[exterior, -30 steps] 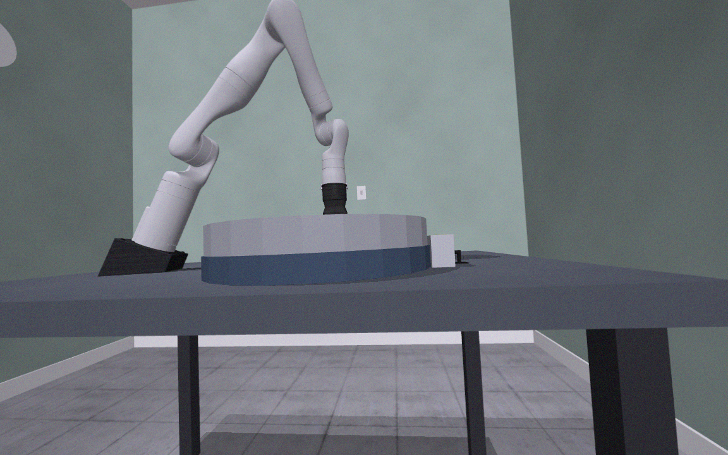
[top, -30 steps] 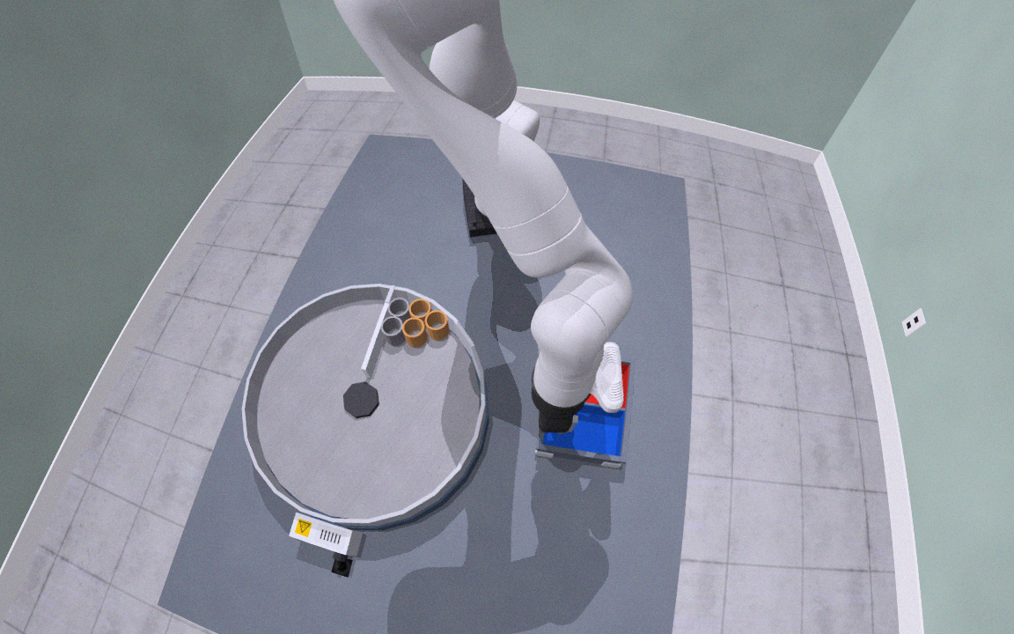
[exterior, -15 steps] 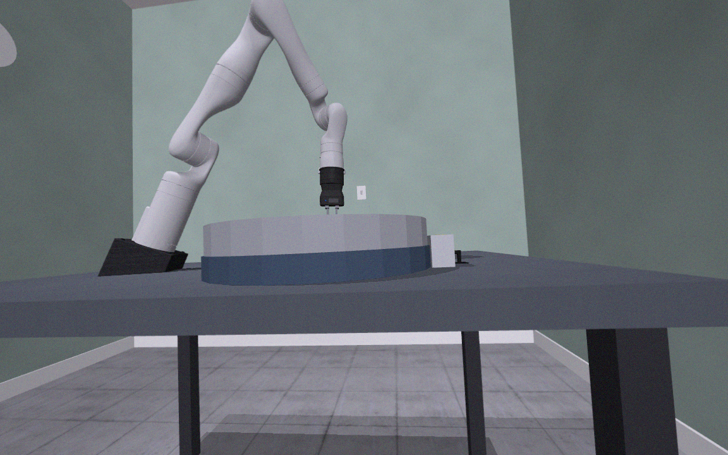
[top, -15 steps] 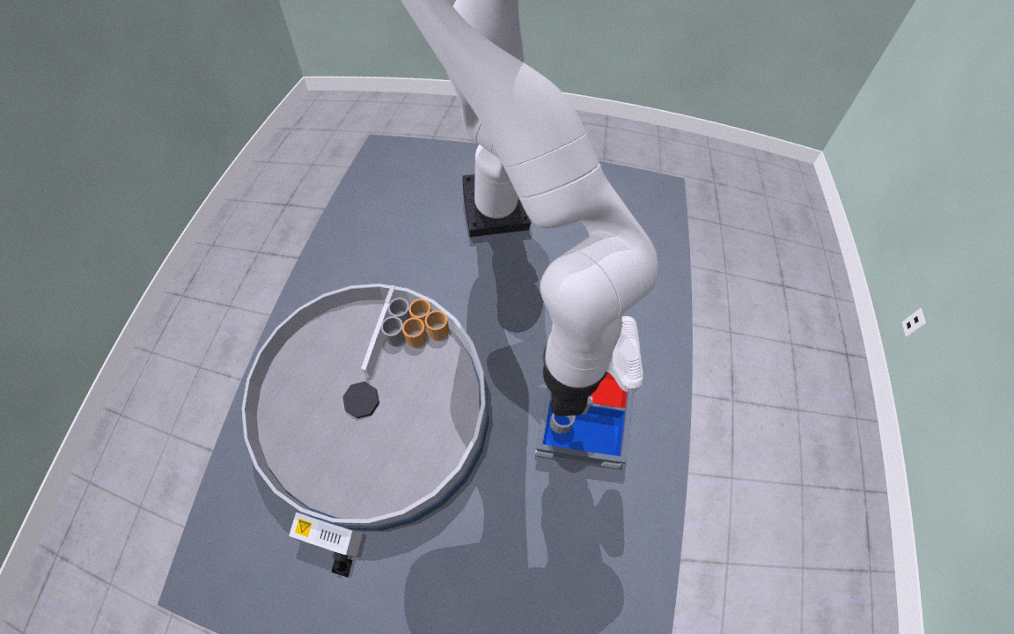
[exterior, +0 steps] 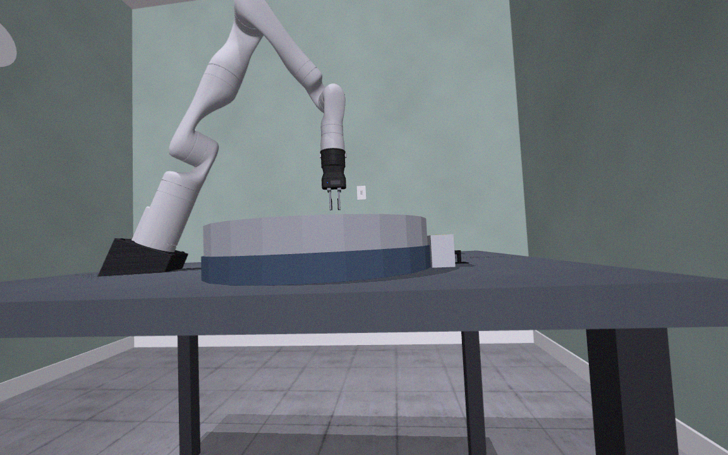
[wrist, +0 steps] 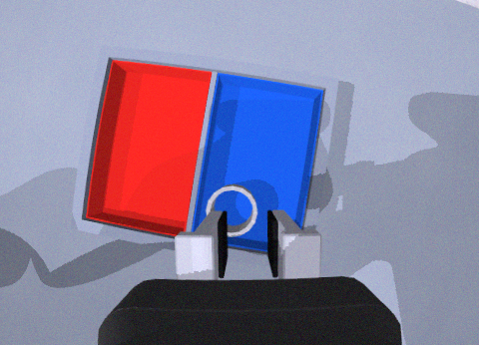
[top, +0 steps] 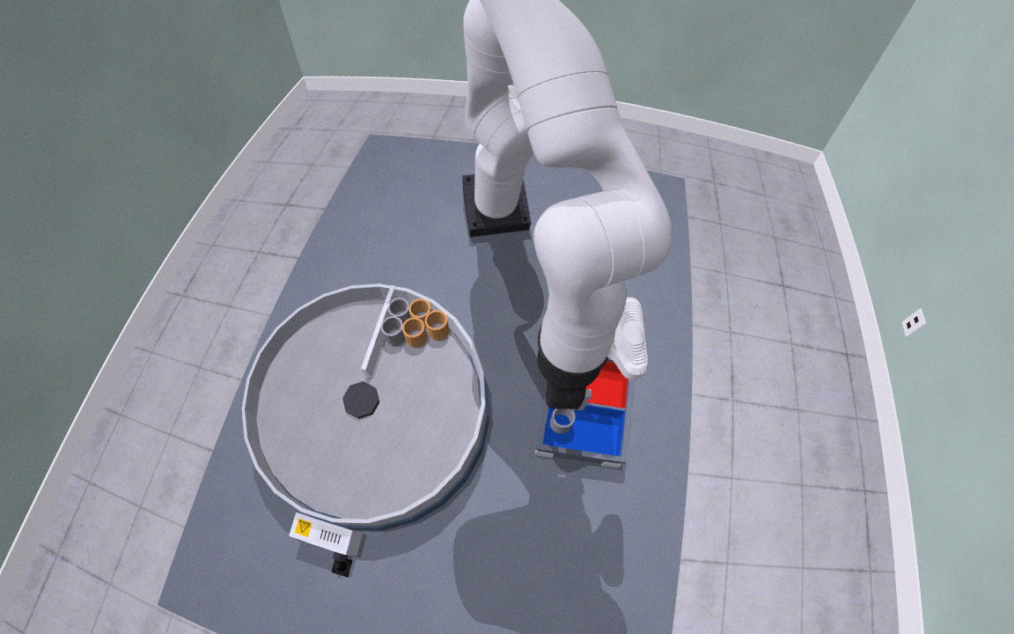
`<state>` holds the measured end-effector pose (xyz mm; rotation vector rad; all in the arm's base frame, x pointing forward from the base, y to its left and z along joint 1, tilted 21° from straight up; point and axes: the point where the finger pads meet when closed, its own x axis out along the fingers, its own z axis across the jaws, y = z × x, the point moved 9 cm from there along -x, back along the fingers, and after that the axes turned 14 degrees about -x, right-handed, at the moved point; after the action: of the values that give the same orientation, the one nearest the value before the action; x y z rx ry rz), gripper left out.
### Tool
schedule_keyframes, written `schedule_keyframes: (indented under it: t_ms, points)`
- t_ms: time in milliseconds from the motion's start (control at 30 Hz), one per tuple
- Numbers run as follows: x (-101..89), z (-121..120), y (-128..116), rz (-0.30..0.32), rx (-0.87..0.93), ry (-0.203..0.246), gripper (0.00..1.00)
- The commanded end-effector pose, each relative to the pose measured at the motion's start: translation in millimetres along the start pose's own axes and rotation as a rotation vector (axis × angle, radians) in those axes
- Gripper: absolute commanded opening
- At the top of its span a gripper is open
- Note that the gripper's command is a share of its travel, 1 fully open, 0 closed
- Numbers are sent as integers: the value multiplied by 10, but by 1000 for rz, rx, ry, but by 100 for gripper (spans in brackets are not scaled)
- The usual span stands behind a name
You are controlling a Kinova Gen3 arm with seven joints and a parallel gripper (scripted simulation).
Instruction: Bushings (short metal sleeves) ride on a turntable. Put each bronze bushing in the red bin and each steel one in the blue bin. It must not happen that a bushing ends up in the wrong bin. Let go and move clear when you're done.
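Observation:
My gripper (wrist: 247, 233) hangs above the near edge of the blue bin (wrist: 262, 146), its fingers partly open with nothing between them; the side view shows the fingers (exterior: 333, 200) bare. A steel bushing (wrist: 232, 211) lies in the blue bin below the fingers, and it also shows in the overhead view (top: 562, 422). The red bin (wrist: 150, 149) beside it looks empty. On the turntable (top: 364, 401), two steel bushings (top: 394, 319) and three bronze bushings (top: 424, 321) sit clustered at the far rim, next to a white divider bar (top: 376, 327).
The two bins (top: 585, 422) form one tray right of the turntable. The turntable has a raised rim and a dark hub (top: 360, 400). A control box (top: 323, 535) sits at its front. The arm's base (top: 496, 212) stands at the back of the table.

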<state>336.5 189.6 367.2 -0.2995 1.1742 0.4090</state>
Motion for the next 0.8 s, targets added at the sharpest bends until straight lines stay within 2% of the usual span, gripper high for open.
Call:
schedule_keyframes:
  t_ms: [0,767]
  points:
    - [-18,4,-13,-9,2,-5,47]
    - [-7,3,-5,-2,1,-2,47]
